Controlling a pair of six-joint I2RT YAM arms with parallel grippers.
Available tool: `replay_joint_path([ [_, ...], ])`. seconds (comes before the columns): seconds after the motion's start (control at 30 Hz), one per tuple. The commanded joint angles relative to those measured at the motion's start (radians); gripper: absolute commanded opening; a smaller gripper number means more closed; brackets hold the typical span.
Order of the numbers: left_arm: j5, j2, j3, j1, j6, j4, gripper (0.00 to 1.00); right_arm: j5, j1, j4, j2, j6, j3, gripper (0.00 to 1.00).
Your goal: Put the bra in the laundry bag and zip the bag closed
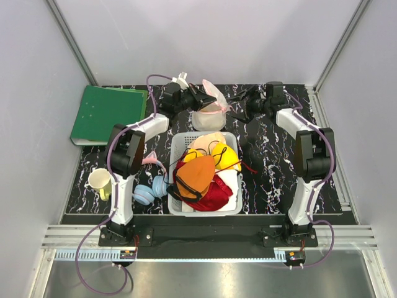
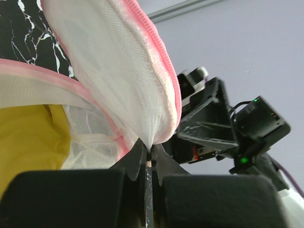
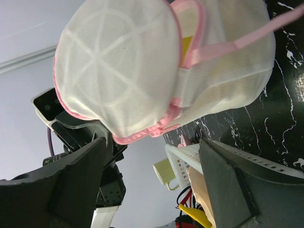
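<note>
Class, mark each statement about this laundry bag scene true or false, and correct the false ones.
1. The left gripper is shut on the laundry bag. True.
2. The right gripper is clamped shut. False: its jaws stand wide open.
3. The yellow bra shows inside the bag. True.
4. The bag is zipped closed. False: its lid stands open.
5. The green binder lies in the basket. False: it lies on the table, far left.
</note>
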Motion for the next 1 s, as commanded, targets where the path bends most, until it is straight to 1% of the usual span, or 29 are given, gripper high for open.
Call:
replay_joint_path([
  [0.0,0.028,-0.074,-0.024,0.012,-0.041,0.078,0.00,0.013,0.010,0.139,-0.001,0.120,-0.046,0.82],
  [0.17,0.047,-0.061,-0.027,0.013,-0.082,0.119,0.00,0.027,0.032,0.167,0.046,0.170,-0.032,0.75],
  [0.2,0.057,-0.058,-0.028,0.013,-0.085,0.125,0.00,0.025,0.036,0.182,0.060,0.179,-0.024,0.72],
  [0.23,0.062,-0.058,-0.019,0.020,-0.073,0.098,0.00,0.024,0.044,0.182,0.080,0.184,-0.008,0.71],
  [0.3,0.067,-0.064,-0.028,0.026,-0.069,0.102,0.00,0.027,0.047,0.190,0.098,0.199,0.000,0.68],
  [0.4,0.106,-0.050,-0.028,0.038,-0.096,0.133,0.00,0.030,0.050,0.196,0.108,0.213,0.000,0.65],
  [0.43,0.117,-0.041,-0.025,0.041,-0.105,0.141,0.00,0.030,0.052,0.196,0.111,0.215,0.005,0.60],
  [0.5,0.140,-0.029,-0.025,0.043,-0.130,0.156,0.00,0.025,0.055,0.198,0.124,0.219,0.019,0.54],
  [0.53,0.146,-0.025,-0.025,0.049,-0.133,0.159,0.00,0.025,0.058,0.198,0.126,0.222,0.022,0.43],
  [0.57,0.151,-0.024,-0.022,0.052,-0.129,0.147,0.00,0.027,0.058,0.198,0.128,0.227,0.023,0.36],
  [0.6,0.163,-0.024,-0.016,0.062,-0.100,0.124,0.00,0.027,0.058,0.199,0.126,0.242,0.028,0.30],
  [0.63,0.165,-0.025,-0.009,0.067,-0.070,0.049,0.00,0.028,0.058,0.199,0.125,0.247,0.031,0.24],
  [0.67,0.165,-0.030,0.028,0.073,-0.029,-0.017,0.01,0.028,0.060,0.198,0.125,0.252,0.034,0.20],
  [0.7,0.148,-0.033,0.053,0.087,0.082,-0.186,0.13,0.030,0.058,0.193,0.122,0.261,0.045,0.17],
  [0.73,0.128,-0.044,0.079,0.093,0.145,-0.279,0.20,0.033,0.060,0.187,0.120,0.267,0.048,0.14],
  [0.77,0.110,-0.045,0.146,0.098,0.207,-0.357,0.24,0.042,0.060,0.179,0.117,0.273,0.051,0.10],
  [0.8,0.087,-0.048,0.174,0.104,0.314,-0.476,0.29,0.047,0.063,0.176,0.112,0.281,0.057,0.07],
  [0.83,0.068,-0.056,0.203,0.104,0.359,-0.529,0.40,0.051,0.066,0.167,0.109,0.285,0.062,0.04],
  [0.87,0.051,-0.062,0.227,0.106,0.400,-0.577,0.45,0.064,0.069,0.150,0.108,0.287,0.066,0.01],
  [0.9,0.009,-0.070,0.267,0.104,0.474,-0.659,0.49,0.068,0.072,0.141,0.102,0.288,0.080,0.00],
  [0.93,-0.016,-0.085,0.281,0.101,0.508,-0.701,0.68,0.074,0.075,0.126,0.102,0.285,0.086,0.00],
  [0.97,-0.045,-0.096,0.297,0.096,0.545,-0.746,0.69,0.091,0.078,0.097,0.099,0.284,0.094,0.00],
])
